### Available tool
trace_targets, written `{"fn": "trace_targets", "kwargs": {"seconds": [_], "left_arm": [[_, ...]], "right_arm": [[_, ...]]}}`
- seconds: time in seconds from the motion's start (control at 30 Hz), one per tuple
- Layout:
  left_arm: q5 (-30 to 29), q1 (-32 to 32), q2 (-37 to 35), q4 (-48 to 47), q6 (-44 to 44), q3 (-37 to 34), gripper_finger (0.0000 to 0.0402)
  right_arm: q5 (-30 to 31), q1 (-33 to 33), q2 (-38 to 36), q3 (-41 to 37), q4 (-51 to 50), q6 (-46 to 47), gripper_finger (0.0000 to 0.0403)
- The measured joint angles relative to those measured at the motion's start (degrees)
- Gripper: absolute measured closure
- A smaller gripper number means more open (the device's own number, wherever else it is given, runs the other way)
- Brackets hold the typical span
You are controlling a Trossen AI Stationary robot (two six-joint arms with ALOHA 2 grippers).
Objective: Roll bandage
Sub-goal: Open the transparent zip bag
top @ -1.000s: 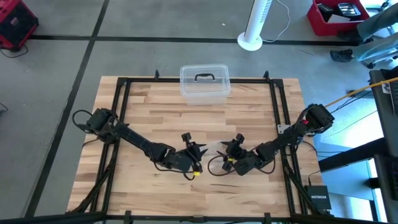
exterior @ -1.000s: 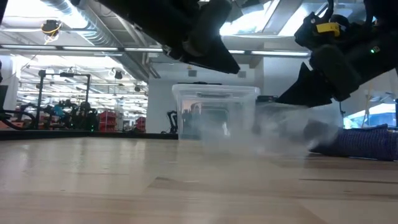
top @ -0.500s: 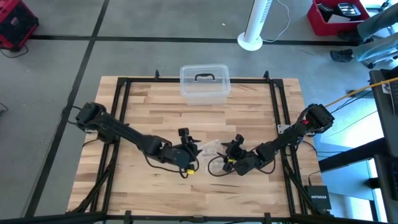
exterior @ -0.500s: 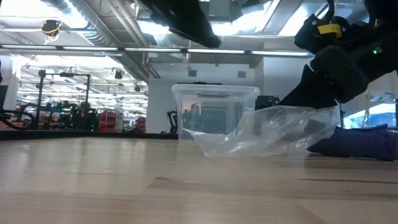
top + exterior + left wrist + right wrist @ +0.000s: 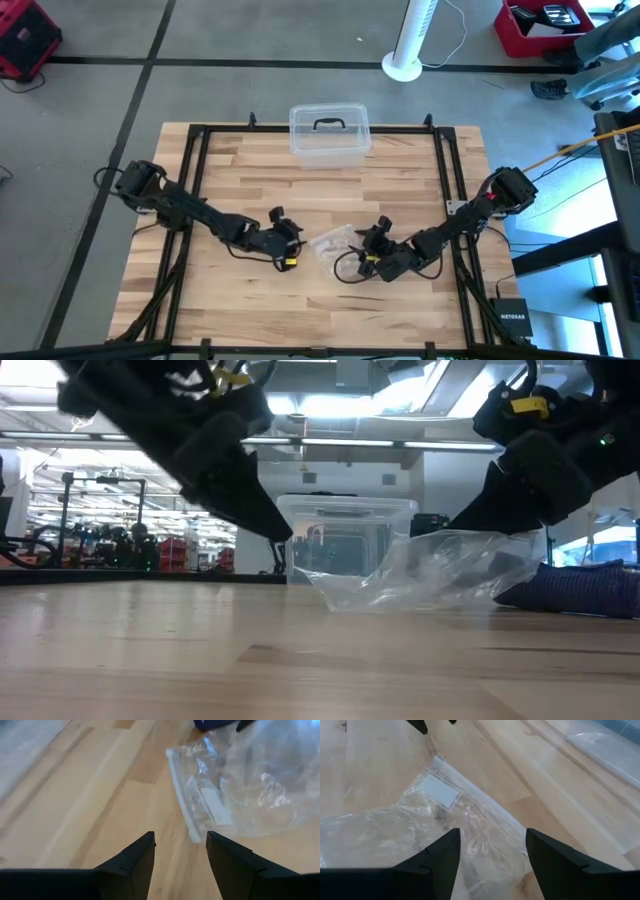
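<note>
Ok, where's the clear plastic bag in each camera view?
High view: clear plastic bag at table centre, between both arms.
Low view: right of centre, before the clear box.
Left wrist view: upper right.
Right wrist view: centre left.
Shared landmark: the bag's white label.

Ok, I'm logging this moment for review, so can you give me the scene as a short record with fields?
left gripper: open, empty, just short of the bag's edge
right gripper: open, over the bag
clear plastic bag: crumpled flat on the table between both grippers
bandage: dark blue, lying on the wooden table behind the bag
clear lidded box: at the far edge
</note>
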Motion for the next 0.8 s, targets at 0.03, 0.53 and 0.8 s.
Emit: {"fn": "trace_targets", "kwargs": {"seconds": [0.03, 0.53, 0.8], "left_arm": [[0.05, -0.21, 0.00, 3.12, -0.61, -1.55, 0.0233], [0.05, -0.09, 5.64, 18.74, -1.59, -6.59, 0.0233], [0.07, -0.20, 7.69, 18.46, -3.97, -6.61, 0.0233]], "right_arm": [[0.02, -0.01, 0.00, 0.00, 0.26, -0.24, 0.0178], [-26.76, -11.90, 1.24, 8.44, -4.29, -12.78, 0.0178], [-27.78, -12.39, 8.88, 8.57, -4.92, -14.97, 0.0178]]}}
